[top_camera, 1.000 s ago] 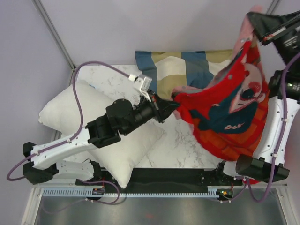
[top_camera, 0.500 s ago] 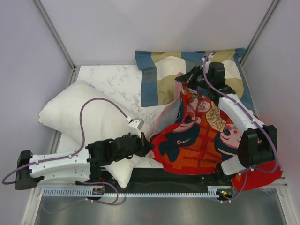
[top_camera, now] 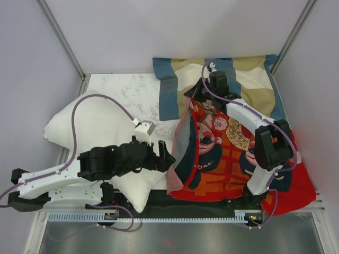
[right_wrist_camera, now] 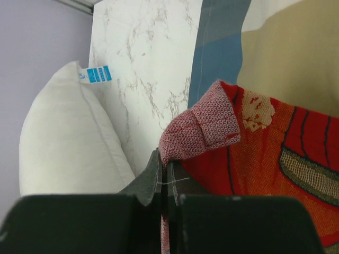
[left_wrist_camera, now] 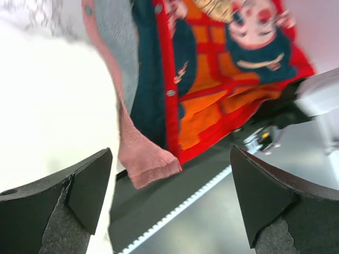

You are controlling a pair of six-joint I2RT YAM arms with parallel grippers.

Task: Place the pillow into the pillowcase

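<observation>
The red pillowcase (top_camera: 233, 153) with cartoon figures lies spread over the right half of the table, its dull pink inside showing along the left edge (left_wrist_camera: 148, 161). My right gripper (top_camera: 192, 97) is at its far left corner, shut on the folded hem (right_wrist_camera: 201, 127) of the pillowcase (right_wrist_camera: 265, 153). At the near left edge of the case my left gripper (top_camera: 168, 159) stands wide open. Nothing lies between its fingers (left_wrist_camera: 87, 185); the pink corner hangs just beyond them. The plump white pillow (top_camera: 85, 127) lies at the left under the left arm, its edge seen close by (left_wrist_camera: 47, 106) and with a blue label (right_wrist_camera: 63, 148).
A blue, tan and cream checked cloth (top_camera: 249, 79) lies at the back right, partly under the case, and shows again (right_wrist_camera: 280, 42). Bare marble tabletop (top_camera: 127, 90) shows at the back left. The black base rail (top_camera: 201, 198) and grey floor (left_wrist_camera: 222, 222) run along the near edge.
The left gripper has opened and let go of the pillowcase's near edge. The right arm has brought the case down from the raised right side and shifted its held corner left; the case lies flatter.
</observation>
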